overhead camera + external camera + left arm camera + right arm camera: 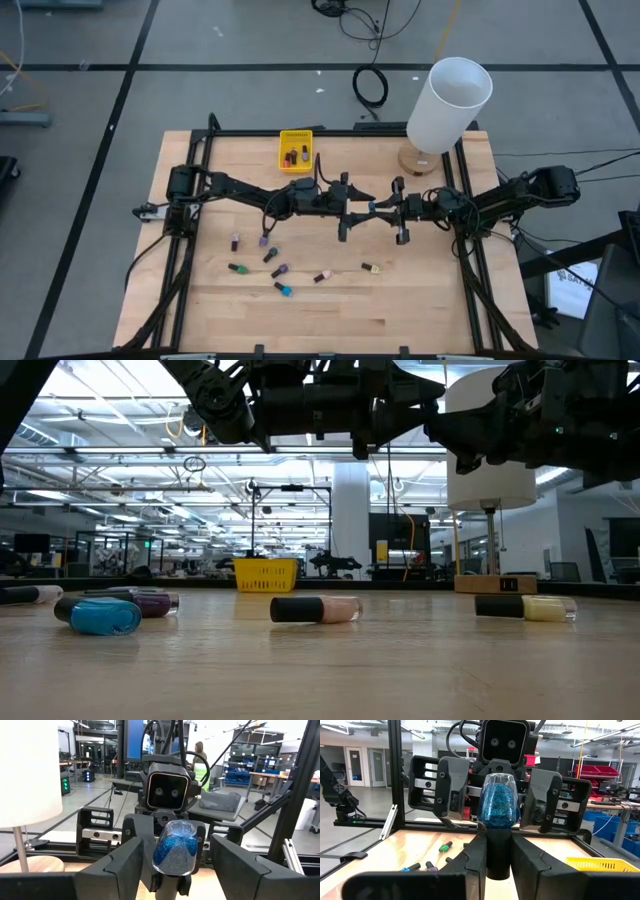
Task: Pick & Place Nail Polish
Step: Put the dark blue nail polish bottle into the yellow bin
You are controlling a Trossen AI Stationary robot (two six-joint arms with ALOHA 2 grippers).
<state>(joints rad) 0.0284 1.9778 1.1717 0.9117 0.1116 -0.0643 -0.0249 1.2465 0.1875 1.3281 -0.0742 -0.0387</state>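
My right gripper (497,857) is shut on a blue glitter nail polish bottle (498,802), held in the air over the table's middle (372,207). My left gripper (176,870) faces it, open. Its two fingers (451,785) stand on either side of the bottle's body without touching it. Several other nail polish bottles (280,271) lie on their sides on the table's near half. A few more sit in the small yellow bin (295,150) at the far side. My right gripper pinches the blue bottle's dark cap (498,845) between its two fingers. The fingers come level from the table's right side and lie across the bottle. The bottle is lifted clear and is upside down. Its glitter body (175,850) sticks up above the fingertips.
A lamp with a white shade (448,105) and a round wooden base (420,160) stands at the far right. In the low view a blue bottle (100,615), a beige one (315,609) and a yellowish one (525,607) lie on the wood below the arms.
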